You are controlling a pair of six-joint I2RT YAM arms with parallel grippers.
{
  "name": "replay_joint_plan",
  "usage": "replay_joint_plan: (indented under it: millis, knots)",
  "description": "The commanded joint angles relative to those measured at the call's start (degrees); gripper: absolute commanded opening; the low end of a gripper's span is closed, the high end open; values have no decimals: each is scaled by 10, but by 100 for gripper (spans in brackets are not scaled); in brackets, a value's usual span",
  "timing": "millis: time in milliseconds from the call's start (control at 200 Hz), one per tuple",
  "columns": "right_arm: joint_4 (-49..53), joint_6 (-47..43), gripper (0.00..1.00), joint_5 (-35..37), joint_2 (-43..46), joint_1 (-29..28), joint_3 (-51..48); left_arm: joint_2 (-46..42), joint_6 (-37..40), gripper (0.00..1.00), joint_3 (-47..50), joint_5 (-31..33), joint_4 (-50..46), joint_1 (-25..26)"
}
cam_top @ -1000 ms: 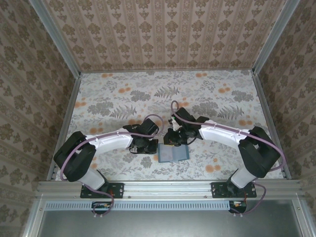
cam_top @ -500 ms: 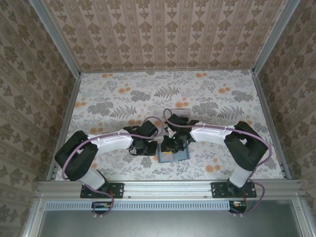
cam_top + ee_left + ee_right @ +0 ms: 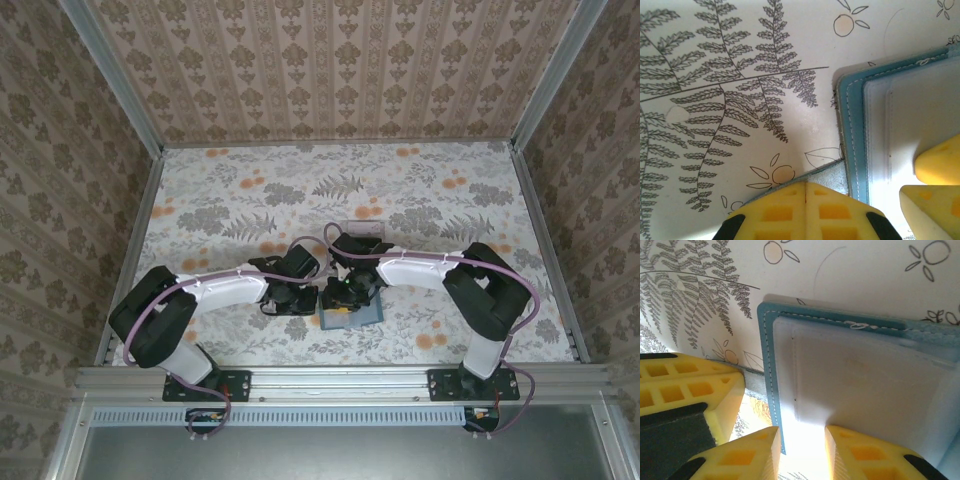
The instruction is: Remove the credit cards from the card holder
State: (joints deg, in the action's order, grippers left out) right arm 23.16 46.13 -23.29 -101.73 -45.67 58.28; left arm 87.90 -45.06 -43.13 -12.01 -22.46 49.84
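Matt stitched-leatherette card holder (image 3: pixel 769 365) (glossy inside)

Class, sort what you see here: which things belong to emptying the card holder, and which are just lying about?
Job in hand:
card holder
left gripper
right gripper

Lying about:
small pale rectangle farther back on the table, too small to identify

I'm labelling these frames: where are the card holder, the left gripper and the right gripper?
card holder (image 3: pixel 855 380): right wrist view, pale inner pocket.
left gripper (image 3: pixel 805 192): left wrist view, seam between its shut fingertips.
right gripper (image 3: pixel 802 440): right wrist view, gap between its fingertips.
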Motion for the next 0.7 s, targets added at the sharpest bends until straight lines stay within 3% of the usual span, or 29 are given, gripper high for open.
replay_joint_plan:
  millis: [0,335,690]
  knots:
    - [57,-16,34,47,-12,-7,20,1,-6,4,14,-3,-7,3]
    - [150,-35,49,137,-10,-22,54,0,-6,4,10,-6,-7,3]
    - [221,-36,57,219,9,-35,86,1,-5,4,5,-6,-11,3]
